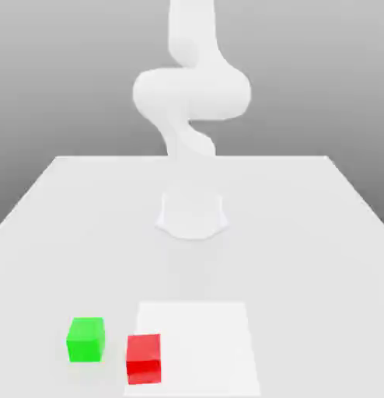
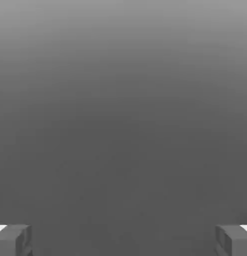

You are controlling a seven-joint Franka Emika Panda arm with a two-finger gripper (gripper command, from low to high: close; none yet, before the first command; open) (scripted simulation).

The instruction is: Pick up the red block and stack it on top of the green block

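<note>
Near the table's (image 1: 63, 225) front edge, toward the exterior view's left corner: green block (image 1: 85, 339) and red block (image 1: 143, 358), both flat on the surface, just beside each other with a narrow gap between, not touching. Red block nearer the front edge and to the exterior view's right of green. Red block overlapping the left edge of a brighter white square patch (image 1: 203, 342) marked on the tabletop; green block just off that patch. Nothing stacked on either block, nothing else lying around them, no obstruction seen above or beside them.

White arm (image 1: 191, 93) rising from a round base (image 1: 192, 216) at mid-table, well behind the blocks; upper links bent and cut off by the top of the exterior view. Arm pale against the pale background, outlines faint.

Pincer (image 2: 123, 240) spread wide in the hand view: grey fingertips (image 2: 15, 240) at opposite sides, nothing between them, only plain grey background beyond. Both fingertips cut off by the picture's edge. Position of the red block relative to the pincer: cannot tell beyond not held and not between the fingers.
</note>
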